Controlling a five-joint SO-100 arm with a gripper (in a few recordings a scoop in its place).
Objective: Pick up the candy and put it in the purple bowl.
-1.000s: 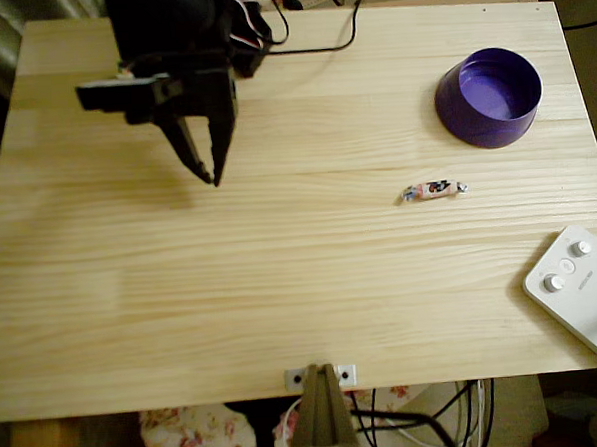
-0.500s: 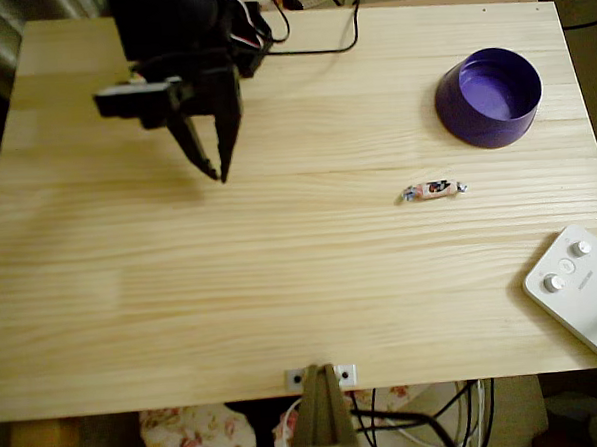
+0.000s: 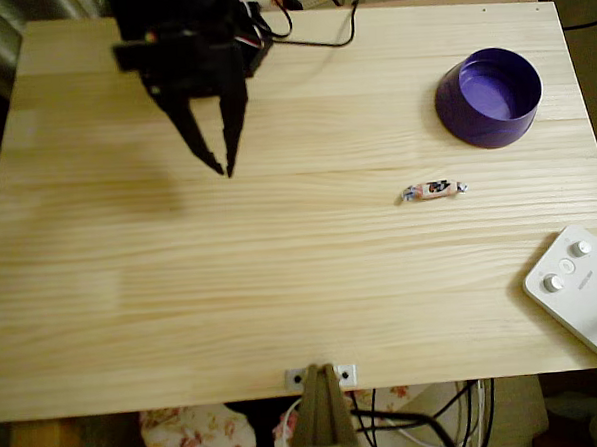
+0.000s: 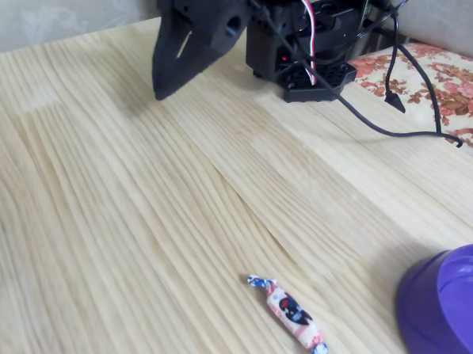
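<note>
Claw (image 3: 223, 170) slightly parted, empty, above the counter (image 3: 282, 284) at upper left in overhead view. Candy (image 3: 433, 189) well apart to its right, near bowl (image 3: 488, 96).

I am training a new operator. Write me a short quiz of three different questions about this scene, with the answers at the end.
1. True or false: the candy already lies inside the purple bowl.
2. Multiple choice, overhead view: where is the gripper? A) directly above the candy B) far to the left of the candy C) over the bowl
3. Fill in: the white device with round knobs sits at the table's lower ______ corner in the overhead view.

Key
1. False: it lies on the wooden table, apart from the bowl.
2. B; its fingers stand slightly apart and hold nothing.
3. right
</note>
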